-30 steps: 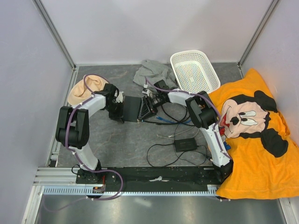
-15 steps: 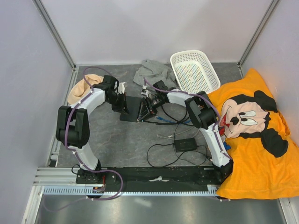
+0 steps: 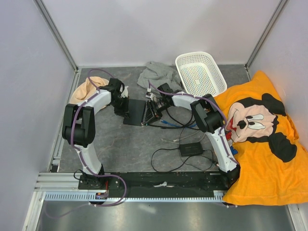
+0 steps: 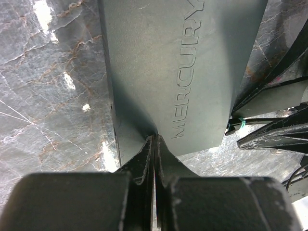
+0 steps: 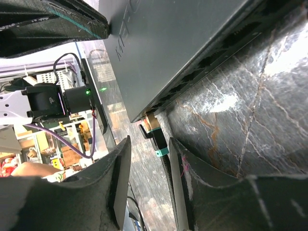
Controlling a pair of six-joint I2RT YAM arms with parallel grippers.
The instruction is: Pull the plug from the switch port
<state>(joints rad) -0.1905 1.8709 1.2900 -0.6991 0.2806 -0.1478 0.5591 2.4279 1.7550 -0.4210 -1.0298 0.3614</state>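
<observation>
The switch [image 3: 136,111] is lying flat on the grey marbled table [image 3: 120,149], just above its middle in the overhead view. Its long axis is running roughly from 12 to 6 o'clock, and its row of ports [image 5: 202,72] is facing 3 o'clock, toward the right arm. The occupied switch port [image 5: 148,114] is sitting at the end of that row, at the box's corner. The plug [image 5: 153,129] is sticking straight out of it, its teal-banded cable trailing back toward the camera.

The right gripper [image 5: 148,144] is hovering with its fingers spread, one on each side of the cable, and I cannot tell whether either is touching it. The left gripper [image 4: 154,144] is showing its fingers pressed together, tips meeting the switch's top face near its 6 o'clock edge, below the raised lettering.

From above, both grippers are hiding the box's side edges, and the plug is too small to pick out there. The wrist views are cutting part of the switch off.

A white lattice basket [image 3: 201,72] is standing at 1 o'clock, with a grey cloth [image 3: 156,73] beside it. A power brick [image 3: 191,149] with loose cords is lying at 5 o'clock.
</observation>
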